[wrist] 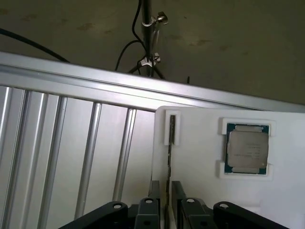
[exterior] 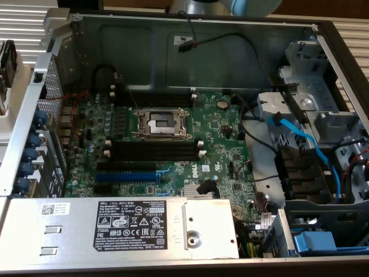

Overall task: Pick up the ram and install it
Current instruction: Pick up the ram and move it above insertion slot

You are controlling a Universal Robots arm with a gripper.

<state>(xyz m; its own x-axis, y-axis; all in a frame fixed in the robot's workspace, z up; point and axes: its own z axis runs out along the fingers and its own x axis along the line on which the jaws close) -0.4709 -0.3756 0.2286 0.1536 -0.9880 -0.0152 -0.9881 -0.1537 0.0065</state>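
Dark, thin ram (wrist: 168, 160) is standing on edge in a groove of the white tray (wrist: 200, 195), which is lying on the ribbed aluminium desk (wrist: 71, 157). Gripper (wrist: 166, 187) is straddling the strip's near end. Its fingers (wrist: 155, 191) are standing apart, one facing each flat side, with slivers of white tray showing between them and the strip. So the gripper is open and gripping nothing. Long axis of the ram is running straight away from the gripper, in line with the gap between the fingers. Processor chip (wrist: 247, 150) is sitting in its own pocket, well apart from the ram. Black memory slots (exterior: 155, 151) are lying at mid-frame in the exterior view, apparently unfilled.
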